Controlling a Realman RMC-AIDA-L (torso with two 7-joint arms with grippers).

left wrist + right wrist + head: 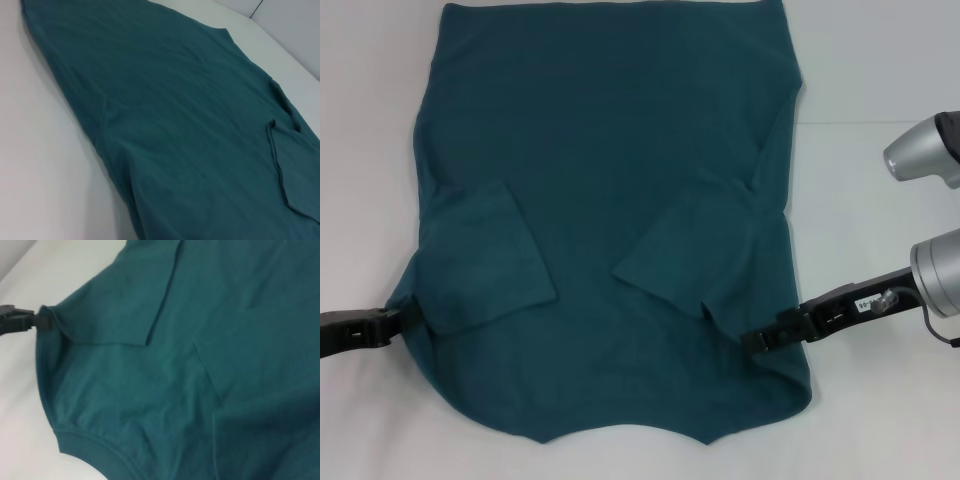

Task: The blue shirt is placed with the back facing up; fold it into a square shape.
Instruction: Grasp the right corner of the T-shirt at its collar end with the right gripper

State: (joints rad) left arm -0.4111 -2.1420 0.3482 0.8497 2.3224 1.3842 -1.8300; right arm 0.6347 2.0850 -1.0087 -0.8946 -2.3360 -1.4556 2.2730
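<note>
The blue shirt (610, 200) lies flat on the white table, plain side up, with no lettering showing. Its neckline (625, 435) is at the near edge and its hem at the far edge. Both short sleeves are folded inward: one on the left (485, 255), one on the right (695, 250). My left gripper (402, 318) is shut on the shirt's left edge near the shoulder, and the fabric puckers toward it; it also shows in the right wrist view (39, 320). My right gripper (757, 343) is shut on the shirt's right edge near the other shoulder. The shirt fills the left wrist view (175, 125).
The white table (880, 60) has bare surface to the left and right of the shirt. My right arm's silver links (930, 150) hang over the right side. A seam line in the table (850, 122) runs at the right.
</note>
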